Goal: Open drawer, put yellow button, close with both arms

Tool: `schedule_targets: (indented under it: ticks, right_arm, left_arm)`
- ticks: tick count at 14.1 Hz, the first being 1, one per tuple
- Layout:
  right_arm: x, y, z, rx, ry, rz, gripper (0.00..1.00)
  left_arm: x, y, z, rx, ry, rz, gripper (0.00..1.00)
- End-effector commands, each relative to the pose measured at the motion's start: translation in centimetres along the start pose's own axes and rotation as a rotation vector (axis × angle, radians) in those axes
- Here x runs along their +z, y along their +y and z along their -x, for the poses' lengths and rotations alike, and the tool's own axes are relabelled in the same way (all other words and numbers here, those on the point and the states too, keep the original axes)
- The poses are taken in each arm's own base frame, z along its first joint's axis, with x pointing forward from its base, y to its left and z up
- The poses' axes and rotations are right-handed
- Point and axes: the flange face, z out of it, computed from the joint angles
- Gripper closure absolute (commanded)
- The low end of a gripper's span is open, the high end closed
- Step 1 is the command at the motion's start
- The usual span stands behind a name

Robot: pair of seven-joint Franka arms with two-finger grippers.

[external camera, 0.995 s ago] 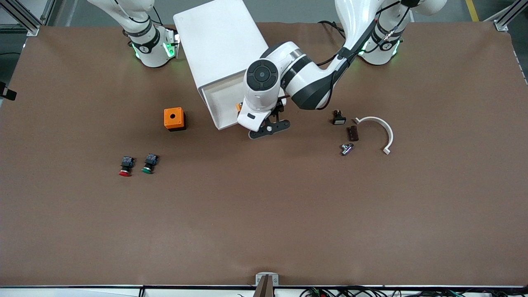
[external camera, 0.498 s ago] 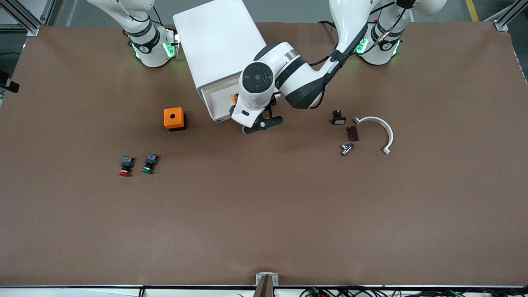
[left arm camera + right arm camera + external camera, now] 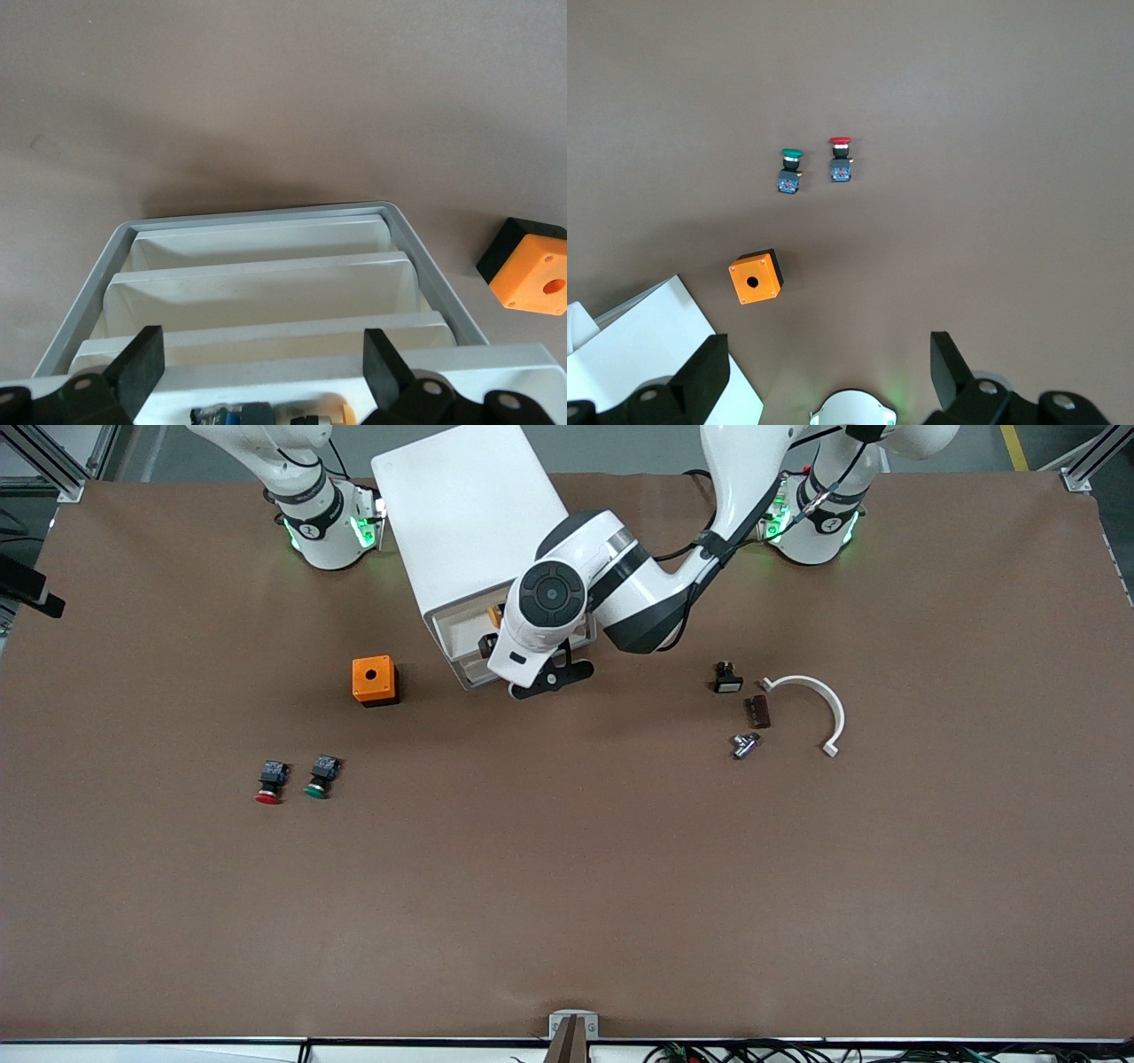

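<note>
We see the left gripper [image 3: 257, 365] with its fingers [image 3: 139, 363] spread wide and nothing between them, poised at the front of the white cabinet [image 3: 469, 522], just over the drawer [image 3: 465, 642], which is pulled out only a little way. The yellow button [image 3: 266, 414] lies in that top drawer, right beneath the open gripper, and its orange cap [image 3: 495, 614] peeks out beside the left arm's wrist in the front view. The three lower drawers [image 3: 266, 288] step out below the gripper's tips.

The right gripper [image 3: 824, 363] waits up high with its fingers apart and empty; below it on the table sit the orange box [image 3: 755, 277], and past that the green-capped button [image 3: 790, 170] and red-capped button [image 3: 840, 159] side by side.
</note>
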Motion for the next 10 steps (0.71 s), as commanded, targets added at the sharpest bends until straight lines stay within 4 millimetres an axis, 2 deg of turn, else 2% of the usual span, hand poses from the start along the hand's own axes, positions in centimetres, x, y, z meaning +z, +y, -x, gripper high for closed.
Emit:
schedule_targets:
  ticks: [1,5,8,10]
  right_arm:
    - [0.6,0.0,1.7,-0.007,0.03,0.007,0.0]
    - [0.7,0.3,2.0,-0.083,0.051,0.047,0.0]
    - [0.5,-0.8,1.8,-0.116,0.064,0.087,0.0]
    - [0.3,-0.9,1.9,-0.119,0.071,0.088,0.0]
  left_arm:
    - [0.5,0.6,1.5,0.018,-0.031,0.013,0.0]
    - [1.3,0.7,2.3,0.006,-0.081,0.018,0.0]
    - [2.4,0.5,2.7,0.007,-0.088,-0.002,0.0]
    - [3.1,0.3,2.8,0.006,-0.092,-0.016,0.0]
